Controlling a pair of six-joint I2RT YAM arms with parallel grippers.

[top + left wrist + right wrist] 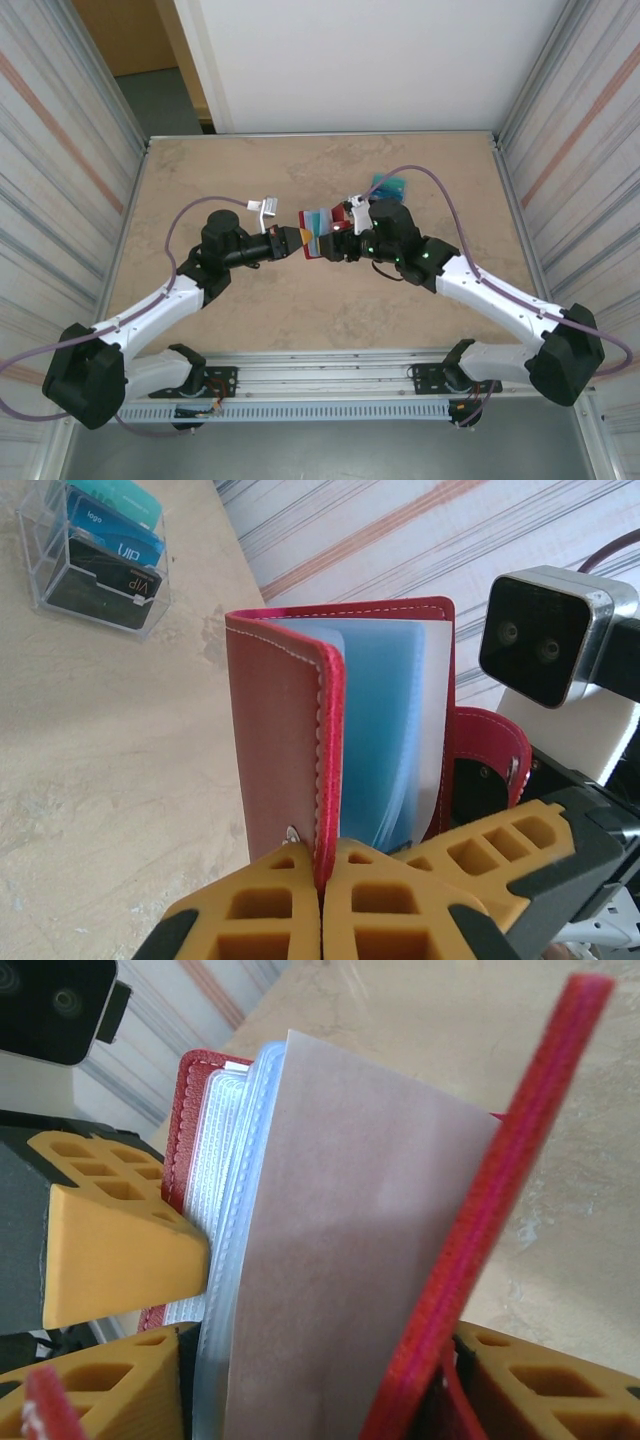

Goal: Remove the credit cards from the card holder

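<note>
Beige marbled table [300, 310] lying under both arms. Small red leather-like folding card holder [318, 232] hanging open mid-table between grippers. Yellow-fingered left gripper [322, 885] clenching 1 red cover edge; right gripper [320, 1400] closing around opposite cover plus pale clear pockets. Left wrist view showing 3 teal, blue, black credit cards [105, 550] standing in clear plastic tray [40, 590], well apart.
</note>
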